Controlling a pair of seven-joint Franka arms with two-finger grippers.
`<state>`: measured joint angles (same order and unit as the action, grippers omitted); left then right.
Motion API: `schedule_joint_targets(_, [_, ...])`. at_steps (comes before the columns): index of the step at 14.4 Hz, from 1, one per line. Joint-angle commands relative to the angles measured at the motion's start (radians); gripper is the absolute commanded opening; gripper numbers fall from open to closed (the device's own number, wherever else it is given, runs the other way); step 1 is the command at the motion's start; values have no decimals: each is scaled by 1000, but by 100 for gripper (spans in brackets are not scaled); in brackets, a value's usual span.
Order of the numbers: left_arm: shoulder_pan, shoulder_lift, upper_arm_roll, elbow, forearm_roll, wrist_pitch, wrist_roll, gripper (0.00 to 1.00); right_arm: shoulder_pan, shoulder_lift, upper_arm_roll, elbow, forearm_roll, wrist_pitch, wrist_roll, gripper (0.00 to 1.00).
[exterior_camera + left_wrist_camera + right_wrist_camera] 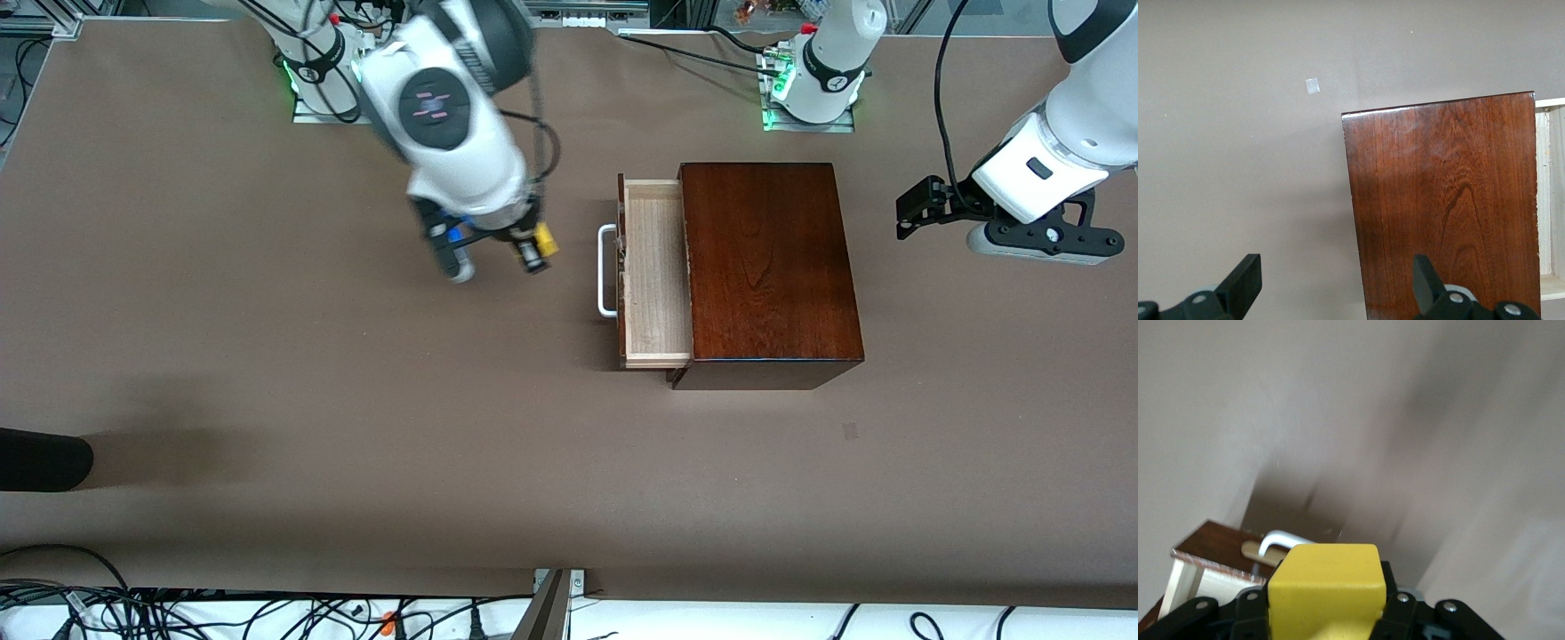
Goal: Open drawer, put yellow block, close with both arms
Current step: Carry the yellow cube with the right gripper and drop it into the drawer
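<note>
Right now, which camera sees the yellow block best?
The right wrist view: the yellow block fills the foreground, clamped in the right gripper. The front view shows only a small yellow corner at the gripper, over the table beside the open drawer. The left wrist view misses it.

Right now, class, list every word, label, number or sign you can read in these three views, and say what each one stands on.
None can be read.
Right arm's dark round panel: pink marks, too blurred to read.
Left arm's base: small dark mark, too small to read.
Pale square sticker on the table: blank.
The wooden box, drawer and yellow block: no writing.
</note>
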<state>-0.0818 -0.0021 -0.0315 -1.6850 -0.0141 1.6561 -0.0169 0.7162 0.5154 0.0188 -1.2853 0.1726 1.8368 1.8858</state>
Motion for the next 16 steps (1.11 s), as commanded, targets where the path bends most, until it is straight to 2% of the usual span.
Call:
schedule_joint_targets(1, [4,-4,-4,13,-6,-16,18,100,90,73,-13,68,2,56,207,0])
schedule_joint_targets(5, [4,-4,-4,13,-6,-16,18,100,144,204,-14,227,2,116,418,0])
schedule_joint_targets(11, [4,-4,-2,13,-6,-16,18,100,184,310,-19,236,1,242,482,0])
schedule_joint_targets(16, [4,-4,-1,13,-6,-16,18,100,197,351,-20,235,-16,271,487,0])
